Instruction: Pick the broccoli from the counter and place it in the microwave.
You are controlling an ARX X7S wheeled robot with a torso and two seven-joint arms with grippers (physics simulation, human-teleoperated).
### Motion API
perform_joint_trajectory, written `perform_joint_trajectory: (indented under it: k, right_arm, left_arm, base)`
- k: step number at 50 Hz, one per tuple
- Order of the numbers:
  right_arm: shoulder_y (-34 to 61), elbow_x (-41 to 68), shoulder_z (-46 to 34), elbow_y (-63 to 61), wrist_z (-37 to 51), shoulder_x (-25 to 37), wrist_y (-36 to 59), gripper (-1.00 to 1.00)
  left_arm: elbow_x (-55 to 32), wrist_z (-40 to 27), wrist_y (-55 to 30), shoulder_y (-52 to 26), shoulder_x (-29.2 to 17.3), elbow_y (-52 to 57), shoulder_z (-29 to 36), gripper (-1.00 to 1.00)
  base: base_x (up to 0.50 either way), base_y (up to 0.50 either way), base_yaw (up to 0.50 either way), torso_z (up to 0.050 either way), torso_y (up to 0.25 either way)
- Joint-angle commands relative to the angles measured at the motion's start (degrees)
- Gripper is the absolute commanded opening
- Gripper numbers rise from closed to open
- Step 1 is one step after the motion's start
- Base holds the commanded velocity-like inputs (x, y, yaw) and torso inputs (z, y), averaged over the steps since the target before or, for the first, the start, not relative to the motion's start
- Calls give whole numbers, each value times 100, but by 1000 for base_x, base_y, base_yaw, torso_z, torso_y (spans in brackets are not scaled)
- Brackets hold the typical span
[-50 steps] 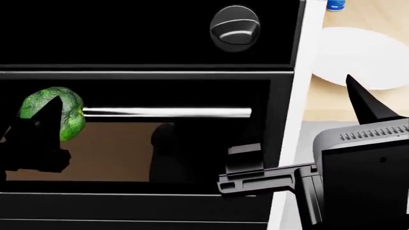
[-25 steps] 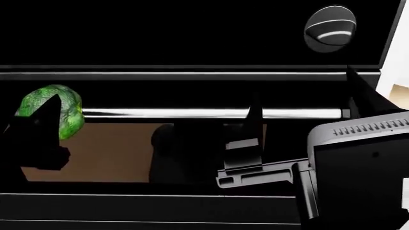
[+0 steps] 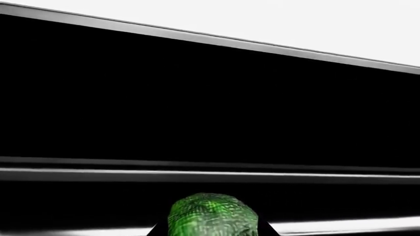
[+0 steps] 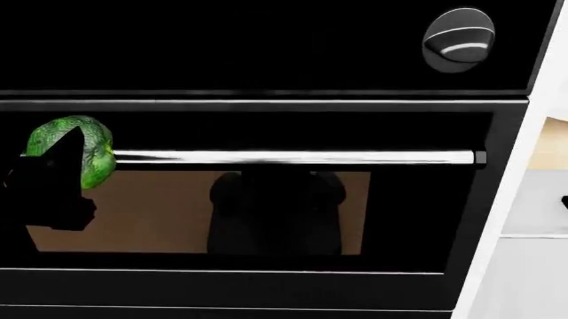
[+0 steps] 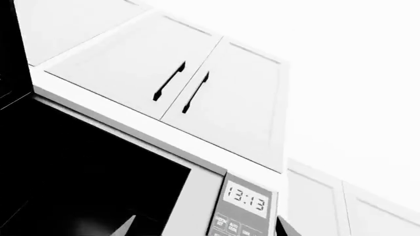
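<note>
The broccoli (image 4: 93, 156) is a bright green floret held in my left gripper (image 4: 66, 159), which is shut on it in front of the black oven door, at the left end of its handle. In the left wrist view the broccoli (image 3: 210, 216) sits between the dark fingers, facing the oven's black panel. My right gripper (image 5: 206, 230) is open and empty, with both fingertips pointing up at the microwave (image 5: 246, 206) and its 13:13 display. A dark area lies to the display's left. A strip of the tan counter (image 4: 552, 143) shows at the far right.
The black oven (image 4: 266, 66) fills the head view, with a silver bar handle (image 4: 293, 157) and a round knob (image 4: 458, 38). White wall cabinets with black handles (image 5: 180, 88) hang above the microwave. A white cabinet side (image 4: 515, 266) stands right of the oven.
My right arm has left the head view. The view shifted earlier, moving the knob right. The left gripper with the broccoli has stayed put.
</note>
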Motion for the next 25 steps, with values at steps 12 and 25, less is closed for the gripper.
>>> perform_joint_trajectory:
  k: [12,25]
  right_arm:
    - [1785,521,-324,-67,528,91,10,100]
    - [1778,552,-574,-67,813,227,-219,100]
  left_arm:
    - [-219,-11,-48,-325,-84,147,-187,-100]
    - [-1339,-41,-944,-2780,-228,342,-1254,-100]
  base:
    - [0,0,0,0,0]
    - [0,0,0,0,1]
